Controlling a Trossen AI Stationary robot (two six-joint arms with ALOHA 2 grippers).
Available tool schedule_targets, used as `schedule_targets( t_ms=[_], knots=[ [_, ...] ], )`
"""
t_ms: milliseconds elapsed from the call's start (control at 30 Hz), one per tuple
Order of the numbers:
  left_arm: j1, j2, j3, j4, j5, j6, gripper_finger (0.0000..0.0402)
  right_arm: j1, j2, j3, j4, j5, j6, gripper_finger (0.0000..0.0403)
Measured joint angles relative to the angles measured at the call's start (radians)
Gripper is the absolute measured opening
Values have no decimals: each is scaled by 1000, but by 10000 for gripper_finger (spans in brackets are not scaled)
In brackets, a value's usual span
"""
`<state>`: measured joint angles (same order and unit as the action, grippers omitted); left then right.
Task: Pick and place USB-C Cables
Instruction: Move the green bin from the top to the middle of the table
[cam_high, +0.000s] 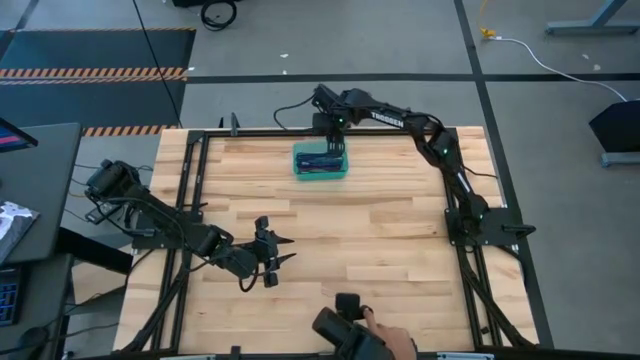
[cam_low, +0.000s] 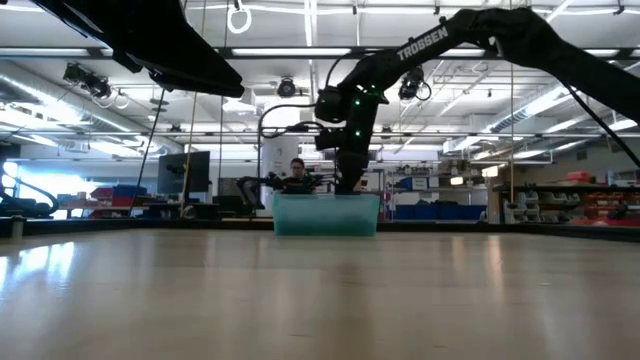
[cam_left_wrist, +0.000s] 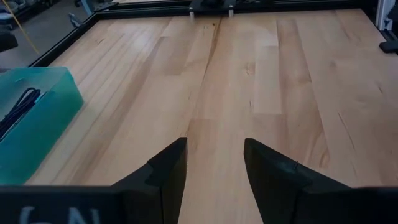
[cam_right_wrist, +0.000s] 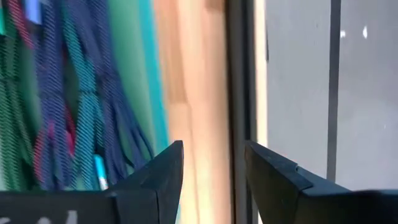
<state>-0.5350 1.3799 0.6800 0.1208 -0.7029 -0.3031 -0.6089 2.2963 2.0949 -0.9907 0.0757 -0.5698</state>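
Note:
The teal tray (cam_high: 320, 163) sits on the table near its far edge and shows in the low view as a teal tray (cam_low: 325, 215). Several USB-C cables (cam_right_wrist: 68, 106) lie bundled inside it: dark blue-purple, teal, green and a maroon one. My right gripper (cam_high: 335, 147) hangs open over the tray's far rim; in its wrist view the right gripper (cam_right_wrist: 214, 177) has nothing between its fingers. My left gripper (cam_high: 287, 250) waits open over bare wood at the table's left middle, and in its wrist view the left gripper (cam_left_wrist: 214, 168) looks past the tray (cam_left_wrist: 37, 124).
A person's hand with a dark device (cam_high: 352, 328) is at the table's near edge. Black frame rails (cam_high: 195, 190) run along the table's sides. Another person (cam_low: 296, 172) sits beyond the far edge. A white cord with a yellow plug (cam_high: 490, 35) lies on the floor.

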Motion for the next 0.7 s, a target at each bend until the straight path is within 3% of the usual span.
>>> schedule_targets(
  t_ms=[367,700],
  knots=[
    [0,0,0,0,0,1,166,-25,0,0,-81,-58,36,172],
    [0,0,0,0,0,3,166,-5,-14,0,-59,-43,12,172]
  ],
)
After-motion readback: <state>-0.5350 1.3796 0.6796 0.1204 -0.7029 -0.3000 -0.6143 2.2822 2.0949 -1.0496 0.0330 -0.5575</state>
